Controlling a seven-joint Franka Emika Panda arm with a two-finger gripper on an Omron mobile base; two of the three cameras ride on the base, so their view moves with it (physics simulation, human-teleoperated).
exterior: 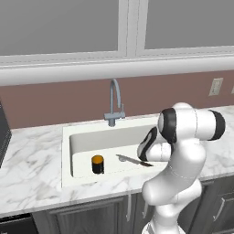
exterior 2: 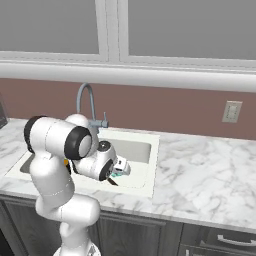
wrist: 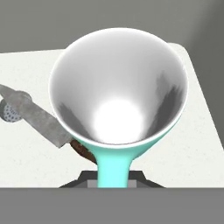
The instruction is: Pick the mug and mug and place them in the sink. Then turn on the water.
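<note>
Teal, white-lined handled mug [wrist: 117,94] — centre of hand view, pinched by its handle in the pincer [exterior 2: 118,171] over the white rectangular sink [exterior: 82,137]. Black, orange-lined mug [exterior: 97,164] — already in the basin. Grey-bladed knife [wrist: 37,117] — beneath; risk: the released mug lands on the blade and tips.

A knife [exterior: 132,160] lies flat, outlet [exterior 2: 231,111] on wall

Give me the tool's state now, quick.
Tool: shut on the teal mug, held by its handle above the sink.
</note>
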